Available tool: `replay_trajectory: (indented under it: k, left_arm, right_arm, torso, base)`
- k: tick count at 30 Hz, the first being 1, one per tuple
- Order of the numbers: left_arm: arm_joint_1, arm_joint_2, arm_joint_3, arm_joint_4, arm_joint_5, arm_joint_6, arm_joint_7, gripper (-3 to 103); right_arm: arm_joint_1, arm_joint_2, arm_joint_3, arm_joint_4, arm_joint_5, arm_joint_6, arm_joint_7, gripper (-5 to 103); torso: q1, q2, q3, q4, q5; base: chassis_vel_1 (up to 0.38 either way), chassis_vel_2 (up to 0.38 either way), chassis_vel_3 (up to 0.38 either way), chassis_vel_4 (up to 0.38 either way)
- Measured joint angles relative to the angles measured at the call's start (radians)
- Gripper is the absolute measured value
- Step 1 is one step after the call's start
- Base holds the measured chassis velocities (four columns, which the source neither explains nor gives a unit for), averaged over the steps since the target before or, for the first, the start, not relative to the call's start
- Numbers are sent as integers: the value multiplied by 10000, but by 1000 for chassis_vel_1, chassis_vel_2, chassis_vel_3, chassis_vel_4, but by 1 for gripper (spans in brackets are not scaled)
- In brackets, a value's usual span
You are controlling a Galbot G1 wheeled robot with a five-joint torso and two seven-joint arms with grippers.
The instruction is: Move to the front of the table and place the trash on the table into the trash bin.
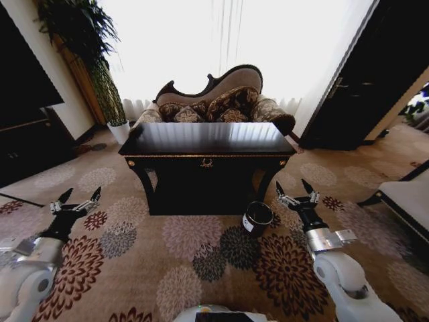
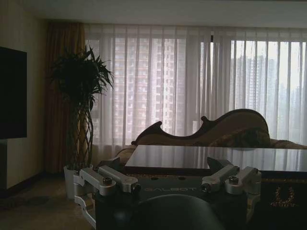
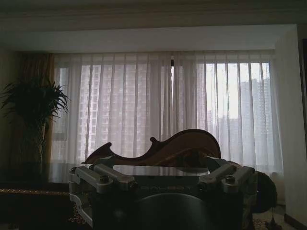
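1. Desk [image 1: 208,137] is seen ahead, its top glossy; no trash is made out on it.
2. Bin [image 1: 257,218] is set on the carpet by the desk's front right leg, within reach.
3. Left claw [image 1: 76,202] and right claw [image 1: 297,194] are held low, released, either side.

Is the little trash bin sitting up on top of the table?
No, the trash bin stands on the carpet in front of the table, near its right front leg.

Carpet [image 1: 201,261] ahead open — trash bin [image 1: 257,218] beside table [image 1: 208,139] leg.
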Motion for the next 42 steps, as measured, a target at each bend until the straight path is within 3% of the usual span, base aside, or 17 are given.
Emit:
replay_trajectory:
  k: [42]
  left_arm:
    - [-2, 1, 0, 0, 0, 0, 0, 100]
  right_arm:
    - [3, 0, 0, 0, 0, -1, 0, 100]
  torso:
    - [13, -4, 4, 0, -1]
  base:
    - [121, -120, -119, 122]
